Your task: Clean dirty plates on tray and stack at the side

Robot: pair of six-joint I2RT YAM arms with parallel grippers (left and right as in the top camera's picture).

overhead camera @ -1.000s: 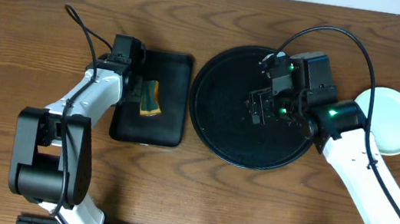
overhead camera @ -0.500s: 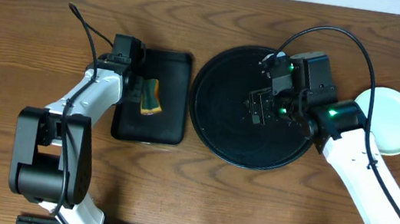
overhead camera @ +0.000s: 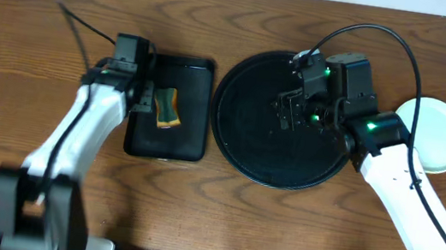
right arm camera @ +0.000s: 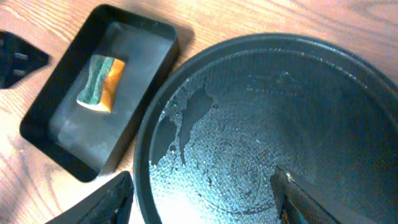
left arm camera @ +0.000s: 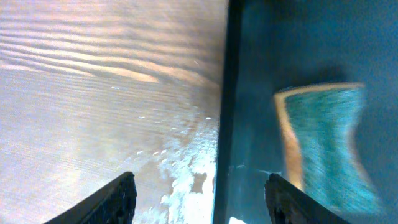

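The round black tray (overhead camera: 243, 136) lies right of centre, wet and with no plate on it. A pale mint-white plate (overhead camera: 444, 141) sits on the table just right of it; whether others lie under it I cannot tell. My right gripper (overhead camera: 287, 114) hangs open over the tray, and the right wrist view shows only the wet tray floor (right arm camera: 298, 93) between the jaws of this gripper (right arm camera: 202, 199). My left gripper (overhead camera: 144, 97) stands open at the left rim of the rectangular tray. Nothing is between the jaws of the left gripper (left arm camera: 202, 199).
A small rectangular black tray (overhead camera: 187, 137) left of the round one holds a green-and-yellow sponge (overhead camera: 167, 107), lying loose (left arm camera: 329, 143) just ahead of my left fingers. The sponge (right arm camera: 102, 84) also shows in the right wrist view. Bare wooden table surrounds both trays.
My left gripper has opened and the sponge stays in the rectangular tray. The left arm has lifted and swung. The right arm has barely moved.
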